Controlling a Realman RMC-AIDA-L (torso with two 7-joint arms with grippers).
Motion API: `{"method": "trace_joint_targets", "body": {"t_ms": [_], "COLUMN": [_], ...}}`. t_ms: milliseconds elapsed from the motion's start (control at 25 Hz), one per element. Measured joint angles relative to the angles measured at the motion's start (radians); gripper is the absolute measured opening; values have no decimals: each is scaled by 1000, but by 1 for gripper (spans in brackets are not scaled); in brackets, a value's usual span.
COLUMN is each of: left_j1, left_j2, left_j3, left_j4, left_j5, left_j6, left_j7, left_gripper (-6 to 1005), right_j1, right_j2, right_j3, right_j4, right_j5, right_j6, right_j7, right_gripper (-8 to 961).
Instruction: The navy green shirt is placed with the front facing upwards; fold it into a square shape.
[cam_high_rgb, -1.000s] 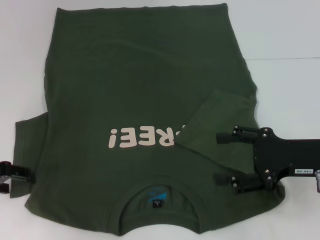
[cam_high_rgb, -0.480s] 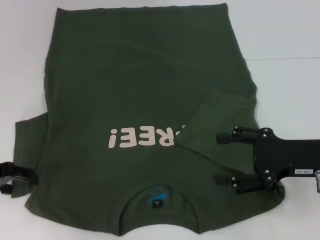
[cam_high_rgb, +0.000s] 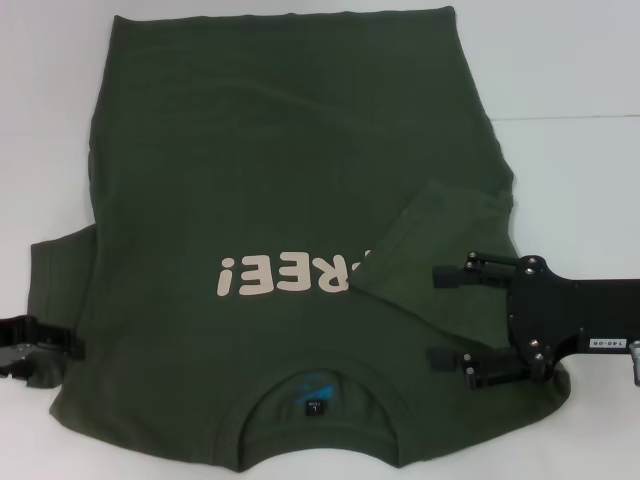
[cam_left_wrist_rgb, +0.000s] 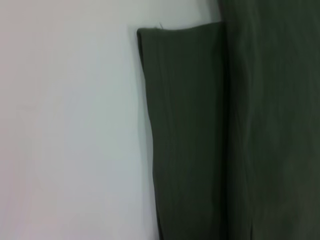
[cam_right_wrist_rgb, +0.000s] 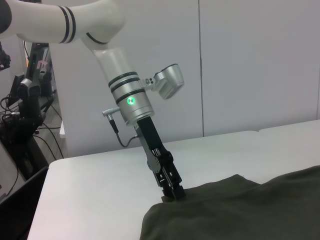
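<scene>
The navy green shirt (cam_high_rgb: 280, 190) lies front up on the white table, its pale print (cam_high_rgb: 285, 275) upside down and its collar (cam_high_rgb: 315, 395) nearest me. Its right sleeve (cam_high_rgb: 440, 235) is folded inward over the body. My right gripper (cam_high_rgb: 440, 317) hovers open over the shirt's right shoulder, holding nothing. At the outer edge of the flat left sleeve (cam_high_rgb: 55, 290) (cam_left_wrist_rgb: 185, 130), my left gripper (cam_high_rgb: 55, 345) (cam_right_wrist_rgb: 173, 194) has its tips down on the cloth. Its fingers are open on the sleeve edge.
The white table (cam_high_rgb: 570, 70) extends beyond the shirt on the right and far side, with a seam (cam_high_rgb: 570, 117) across it. Off the table, the right wrist view shows a wall (cam_right_wrist_rgb: 250, 65) and cables and equipment (cam_right_wrist_rgb: 25, 100).
My left gripper has shifted slightly inward onto the left sleeve, and its two prongs have stayed open. The right gripper and the shirt stay where they were.
</scene>
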Motion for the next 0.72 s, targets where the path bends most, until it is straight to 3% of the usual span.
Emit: {"method": "trace_joint_targets", "body": {"t_ms": [720], "left_j1": [9], "left_j2": [5], "left_j3": [0], "left_j4": [7], "left_j5": [10], "left_j6": [24], "left_j7": [-1], "left_gripper": [808], "right_j1": [-3], "right_j2": [0], "right_j3": [0], "right_j4": [0], "right_j5": [0], "right_j6": [2], "right_j7": [0], "right_gripper": [946]}}
